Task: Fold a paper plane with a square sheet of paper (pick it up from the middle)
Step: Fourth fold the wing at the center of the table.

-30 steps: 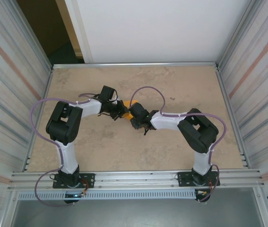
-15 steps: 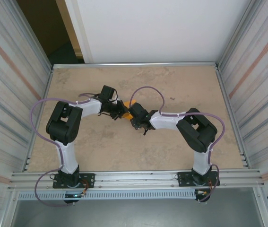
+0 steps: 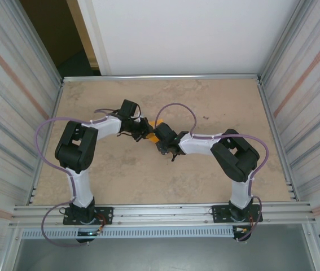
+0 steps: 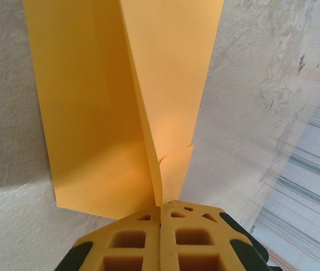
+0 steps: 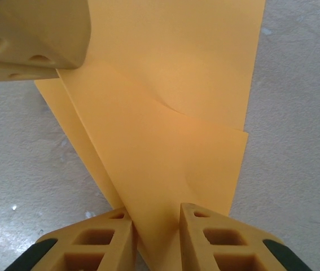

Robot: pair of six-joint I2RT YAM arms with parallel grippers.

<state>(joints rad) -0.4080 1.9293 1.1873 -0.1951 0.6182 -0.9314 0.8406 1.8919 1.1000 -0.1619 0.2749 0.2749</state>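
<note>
Two grippers meeting on a folded orange sheet at mid-table.

The left gripper (image 4: 161, 210) is clenched on the raised crease of the sheet of paper (image 4: 92, 113), which fans out ahead of it over the table (image 4: 244, 84). The right gripper (image 5: 156, 217) stands parted, with the paper's layers passing between its fingers. Ahead and to its left, the left gripper's fingers (image 5: 30, 34) cover the paper's far corner.

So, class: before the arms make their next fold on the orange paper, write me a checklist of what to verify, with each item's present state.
1. Left gripper shut on the orange paper: ok.
2. Right gripper clamped: not ok, its fingers stand apart with paper running between them.
3. Paper creased: ok, folded layers overlap.
4. Paper untorn: cannot tell; a small notch shows near the left grip.
5. Grippers clear of each other: ok in the right wrist view.
</note>
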